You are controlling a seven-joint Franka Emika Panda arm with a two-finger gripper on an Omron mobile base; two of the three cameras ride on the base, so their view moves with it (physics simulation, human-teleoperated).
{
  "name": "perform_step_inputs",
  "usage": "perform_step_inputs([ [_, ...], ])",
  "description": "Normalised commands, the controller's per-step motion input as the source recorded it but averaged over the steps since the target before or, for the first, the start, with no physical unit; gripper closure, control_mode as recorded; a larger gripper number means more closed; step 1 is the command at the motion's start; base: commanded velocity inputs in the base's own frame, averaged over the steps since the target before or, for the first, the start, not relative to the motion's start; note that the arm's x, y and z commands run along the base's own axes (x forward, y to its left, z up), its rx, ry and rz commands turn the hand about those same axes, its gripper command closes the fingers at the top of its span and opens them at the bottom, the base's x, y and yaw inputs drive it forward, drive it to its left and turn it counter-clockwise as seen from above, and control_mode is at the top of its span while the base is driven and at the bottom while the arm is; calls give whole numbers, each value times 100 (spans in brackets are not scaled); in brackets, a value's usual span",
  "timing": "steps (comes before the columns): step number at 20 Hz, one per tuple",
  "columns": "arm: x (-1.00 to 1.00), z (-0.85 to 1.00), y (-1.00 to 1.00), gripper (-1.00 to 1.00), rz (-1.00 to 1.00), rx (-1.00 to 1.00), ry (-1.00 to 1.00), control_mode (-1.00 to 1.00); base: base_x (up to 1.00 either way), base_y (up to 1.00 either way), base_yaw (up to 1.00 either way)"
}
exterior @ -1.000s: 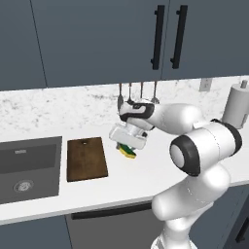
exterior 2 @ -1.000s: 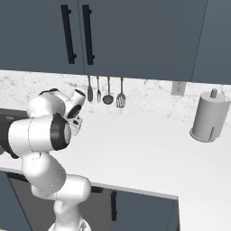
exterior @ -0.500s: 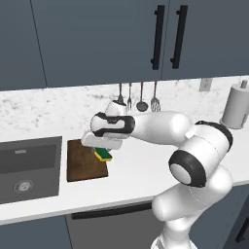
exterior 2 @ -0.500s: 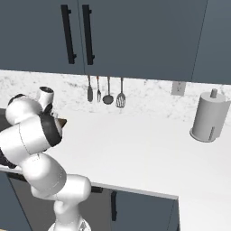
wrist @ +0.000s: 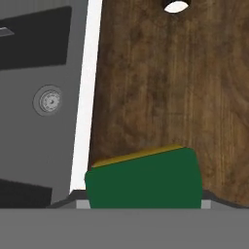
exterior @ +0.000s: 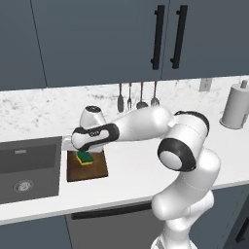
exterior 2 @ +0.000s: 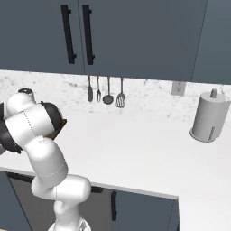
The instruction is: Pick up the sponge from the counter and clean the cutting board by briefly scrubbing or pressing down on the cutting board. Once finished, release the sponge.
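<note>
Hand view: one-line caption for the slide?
Gripper carries the sponge over the cutting board, the sink alongside.

I'm in a kitchen: dark cabinets, white counter with inset sink, utensils hung on a marbled backsplash, paper towel roll

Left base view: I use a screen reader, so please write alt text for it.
The white arm's end effector holds the sponge low over the dark cutting board, beside the sink on the white counter. Utensils hang on the backsplash; a paper towel roll stands far right.
</note>
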Motion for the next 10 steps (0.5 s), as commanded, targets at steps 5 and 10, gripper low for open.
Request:
perform_step_inputs([
  [5,19,0,31,100,0,-5,1,-100,0,0,0],
  [10,53,-4,0,100,-5,-6,3,-100,0,0,0],
])
